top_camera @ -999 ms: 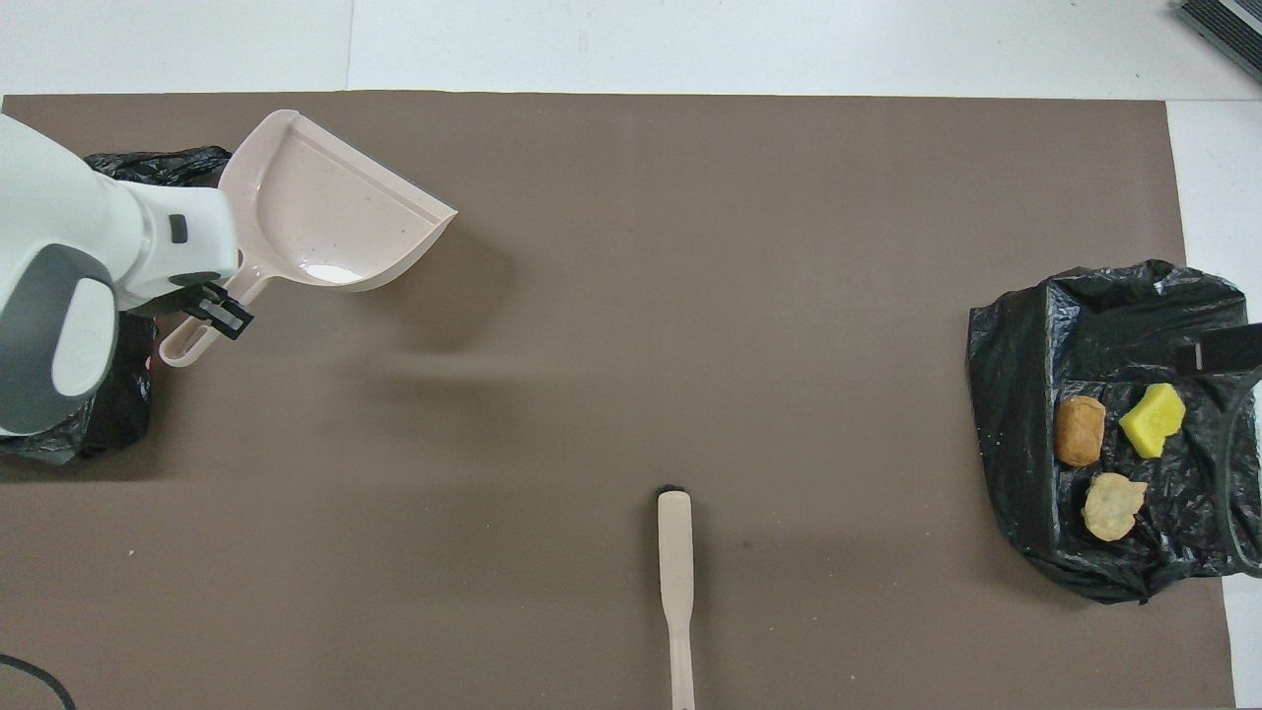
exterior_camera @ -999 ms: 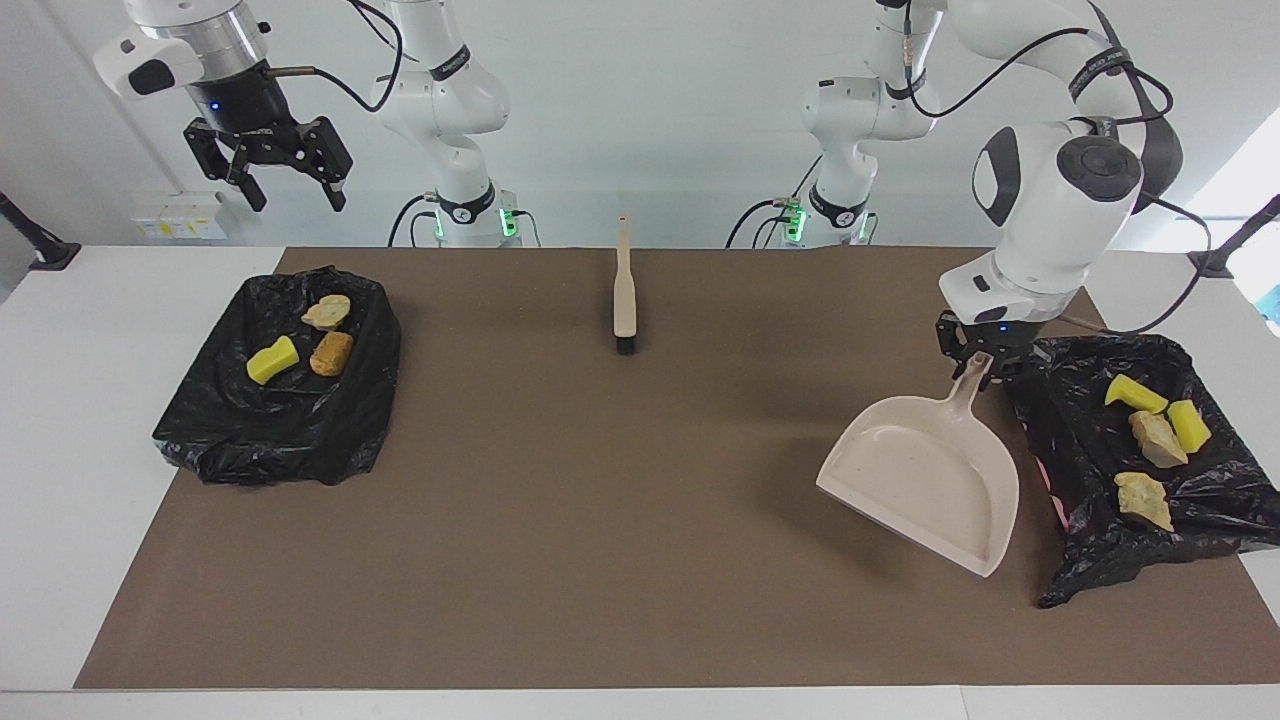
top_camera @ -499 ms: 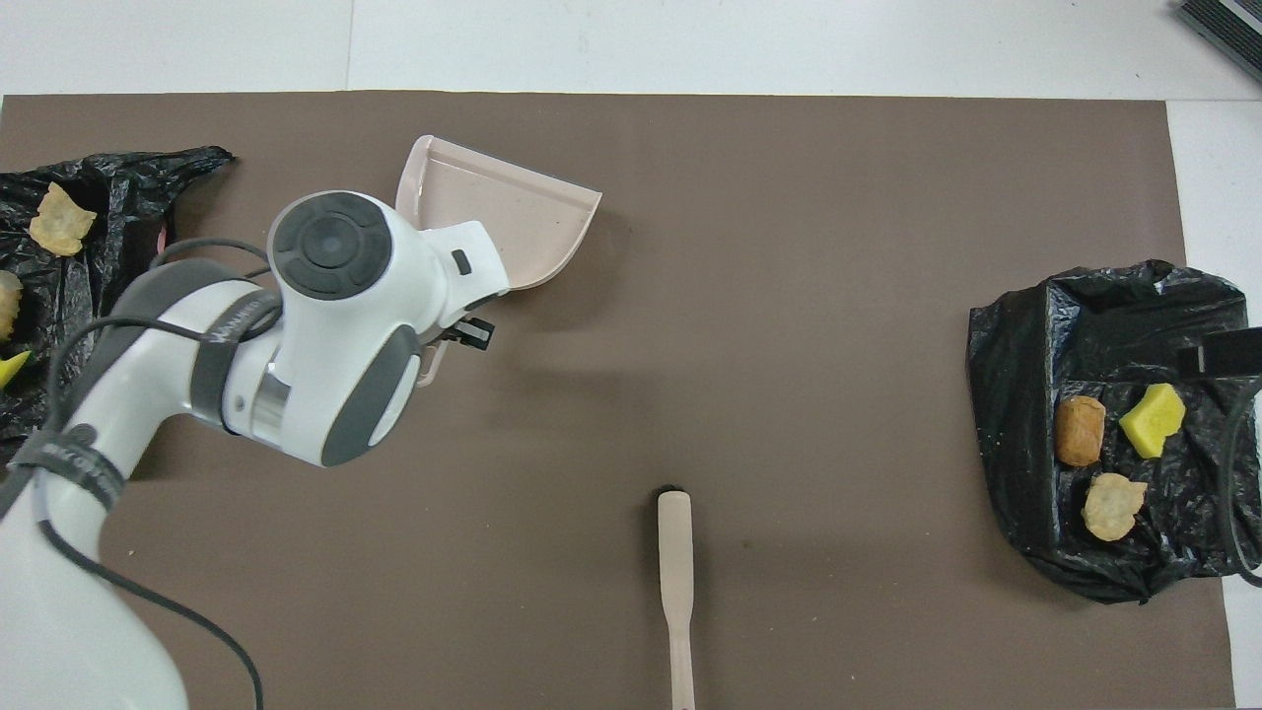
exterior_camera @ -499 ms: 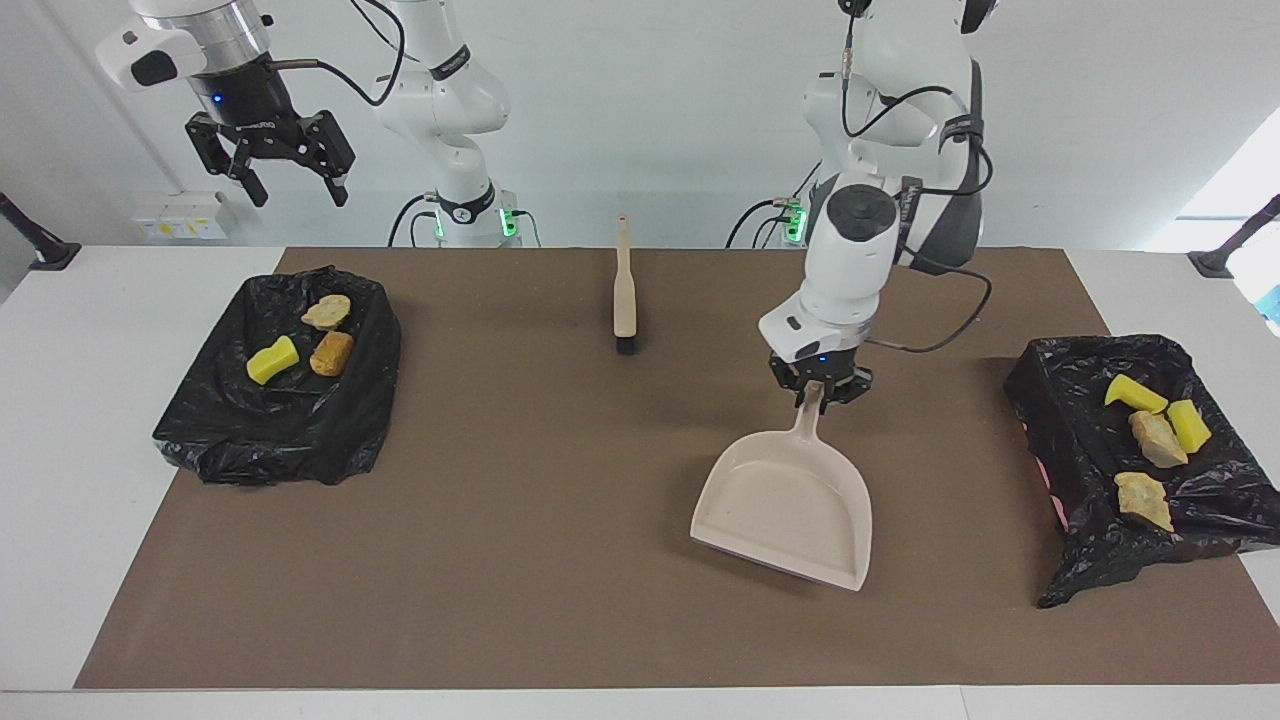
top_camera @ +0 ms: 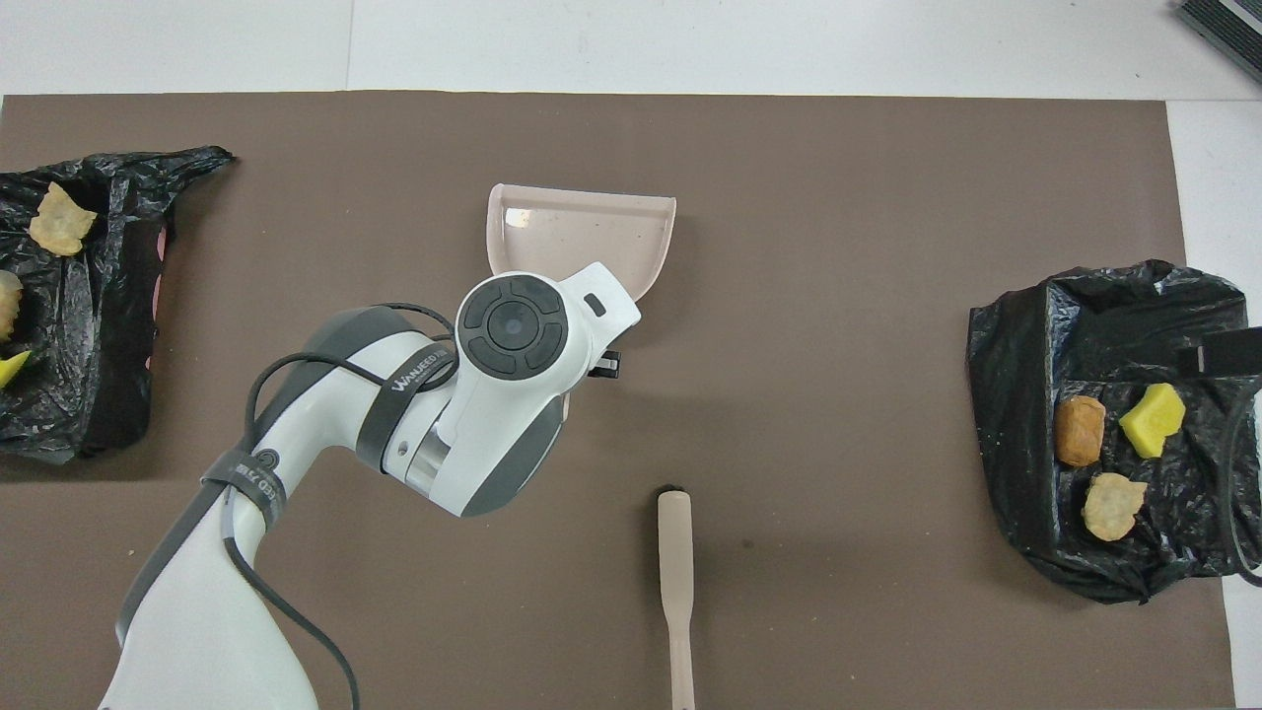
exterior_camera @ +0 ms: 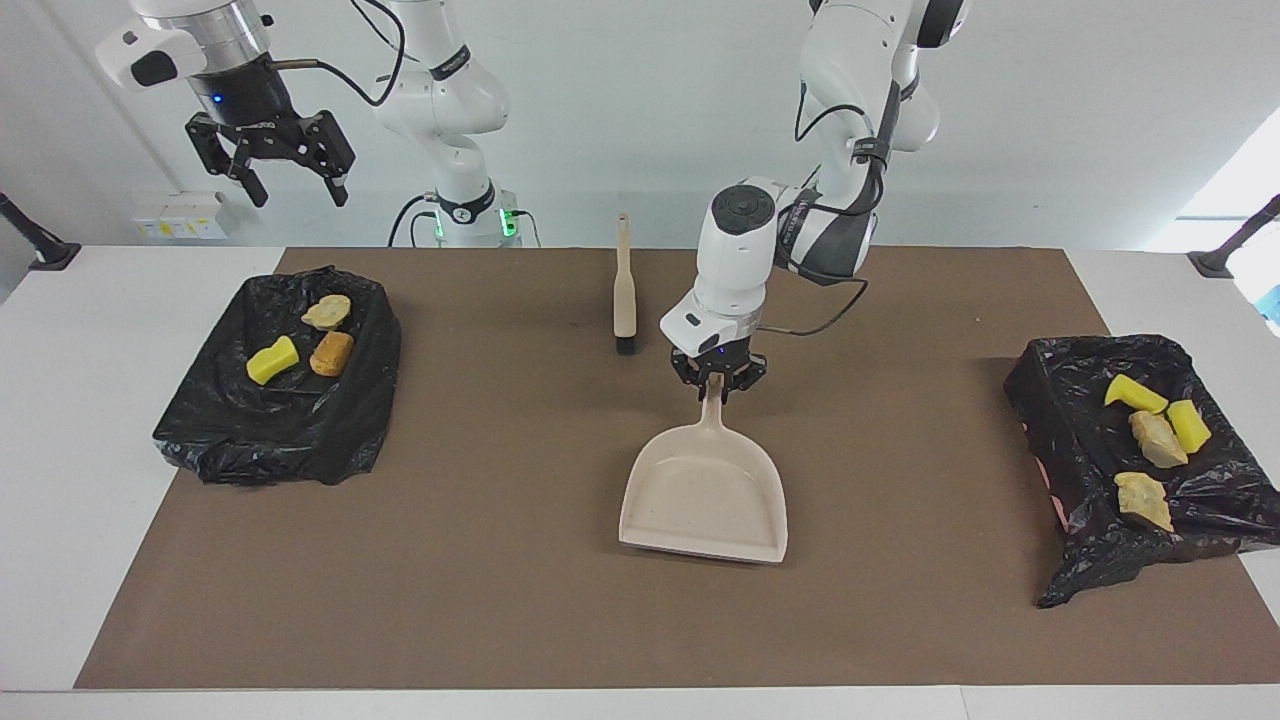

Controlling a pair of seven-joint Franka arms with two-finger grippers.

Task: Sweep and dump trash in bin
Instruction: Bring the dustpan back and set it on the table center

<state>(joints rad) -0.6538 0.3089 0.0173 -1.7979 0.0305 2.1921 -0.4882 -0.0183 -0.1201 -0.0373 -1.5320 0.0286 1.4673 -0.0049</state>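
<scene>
The left gripper [exterior_camera: 717, 383] clamps the smooth beige plastic dustpan [exterior_camera: 705, 497] by its tapered handle. The right gripper [exterior_camera: 270, 170] hangs unclenched above a crinkled black bin liner [exterior_camera: 240, 430].

left end effector [exterior_camera: 717, 383] — dustpan [exterior_camera: 705, 495] | bin-side → mat centre

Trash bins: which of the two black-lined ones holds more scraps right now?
The bin at the left arm's end of the table: four scraps, two yellow and two tan. The other bin holds three.

I read only "WANJEED" in white letters on the dark band [top_camera: 414, 370] around my left arm's wrist.
</scene>
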